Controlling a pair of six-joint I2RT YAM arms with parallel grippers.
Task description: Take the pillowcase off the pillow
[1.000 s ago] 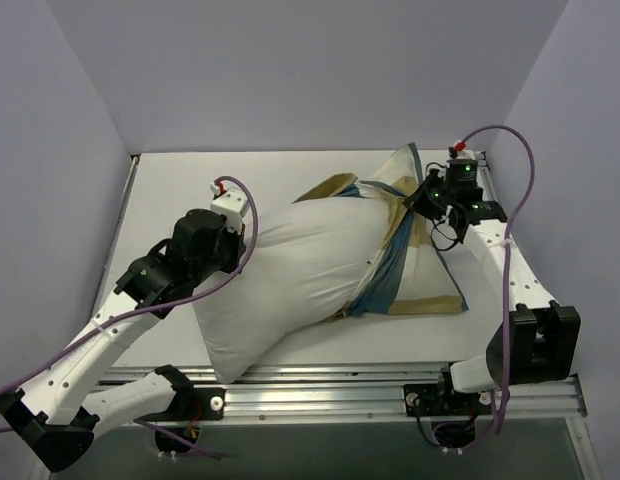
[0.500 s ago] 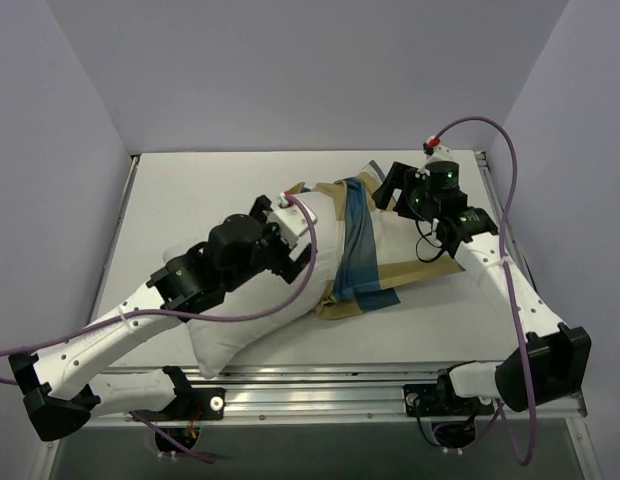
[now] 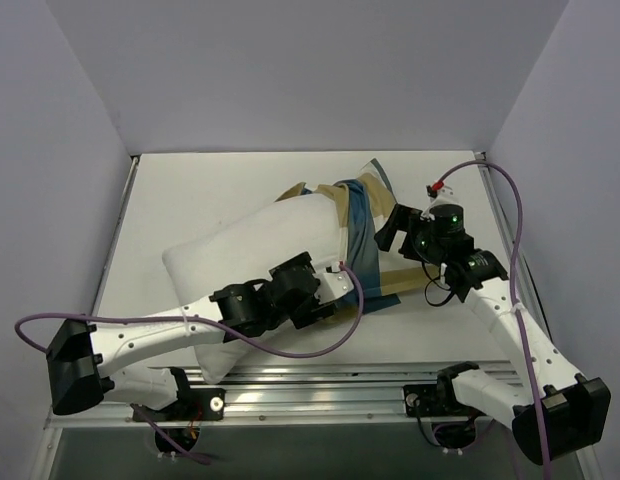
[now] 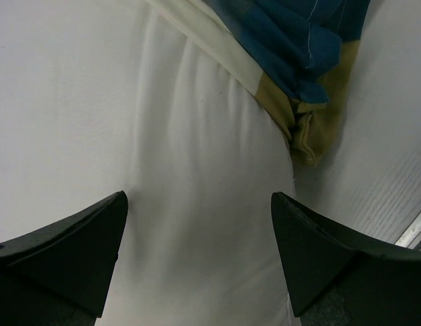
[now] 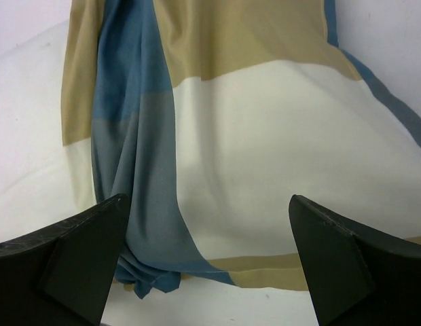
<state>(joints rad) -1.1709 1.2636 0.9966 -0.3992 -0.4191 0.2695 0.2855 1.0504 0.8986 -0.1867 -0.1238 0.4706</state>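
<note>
Plump plain white stuffed pillow (image 3: 245, 250) lies slantwise on the white counter (image 3: 190, 185); the thin fabric pillowcase (image 3: 368, 225), checked teal, tan and white, is bunched over its right end only. Left gripper (image 4: 198, 204) wide open, nothing held, over bare pillow just beside the case's edge. Right gripper (image 5: 207, 204) likewise wide open and empty, above the pillowcase.

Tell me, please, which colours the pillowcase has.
Large blocks of teal-blue, tan and white; the pillowcase shows best in the right wrist view.
</note>
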